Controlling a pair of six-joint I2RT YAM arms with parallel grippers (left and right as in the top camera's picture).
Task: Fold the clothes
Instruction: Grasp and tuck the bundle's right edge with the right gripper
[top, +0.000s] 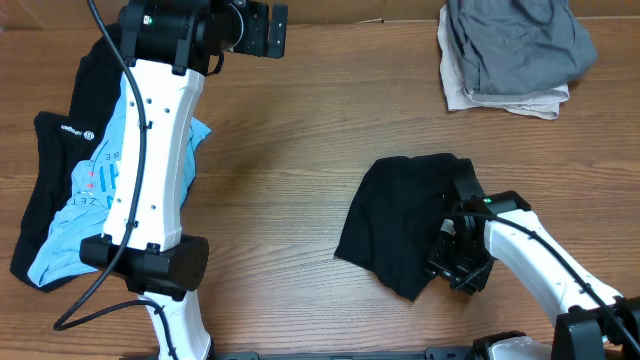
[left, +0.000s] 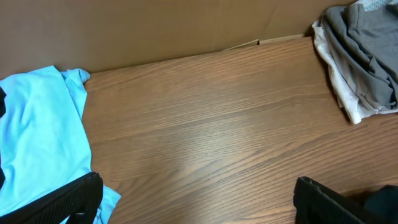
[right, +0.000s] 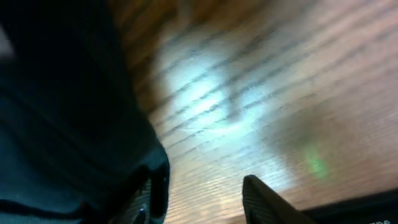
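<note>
As seen from overhead, the black shirt lies bunched on the tabletop right of centre, and the right pincer sits low at its right edge, touching the cloth. Over on the left, the light-blue tee lies spread on top of a black logo garment, both partly under the left arm. The left pincer is up at the far edge, well apart from the shirt. A stack of grey and cream clothes rests in the far right corner.

From the left wrist, the left pincer is spread fully wide with nothing in it; only bare wood shows between its fingers. The tee is at the left and the stack at the far right.

From the right wrist, everything is blurred. The black shirt fills the left side. The right pincer stands partly open, bare wood showing in the gap. The cloth hangs against the finger on the left, while the other finger is clear of it; nothing looks clamped.
</note>
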